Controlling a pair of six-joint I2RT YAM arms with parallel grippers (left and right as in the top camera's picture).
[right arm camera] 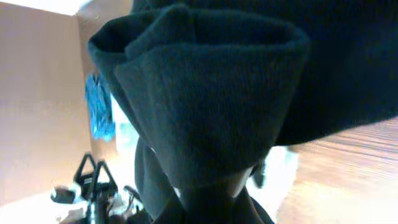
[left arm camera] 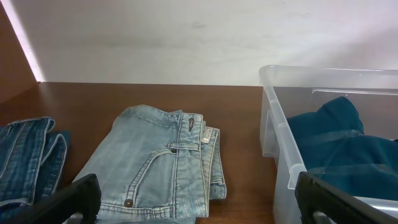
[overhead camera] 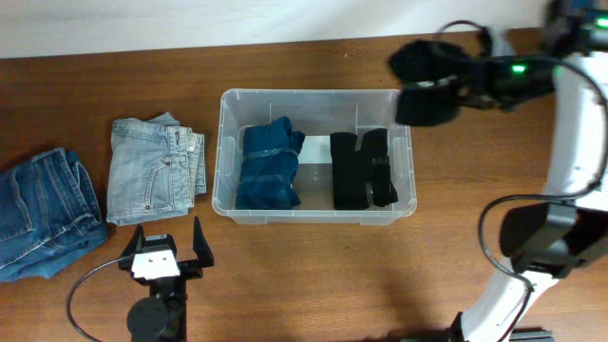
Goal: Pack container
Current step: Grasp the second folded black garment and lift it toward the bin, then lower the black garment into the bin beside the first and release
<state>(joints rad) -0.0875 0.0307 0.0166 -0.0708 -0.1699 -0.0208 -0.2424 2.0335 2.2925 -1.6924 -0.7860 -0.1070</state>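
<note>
The clear plastic container stands mid-table with a folded dark blue garment on its left side and a folded black garment on its right. My right gripper is shut on another black garment and holds it in the air above the container's far right corner. In the right wrist view this black garment fills the frame and hides the fingers. My left gripper is open and empty at the table's front, left of the container. Folded light blue jeans lie just ahead of it.
Light blue jeans and a darker blue pair lie on the wooden table left of the container. The dark pair shows at the left edge of the left wrist view. A pale wall runs along the table's far edge.
</note>
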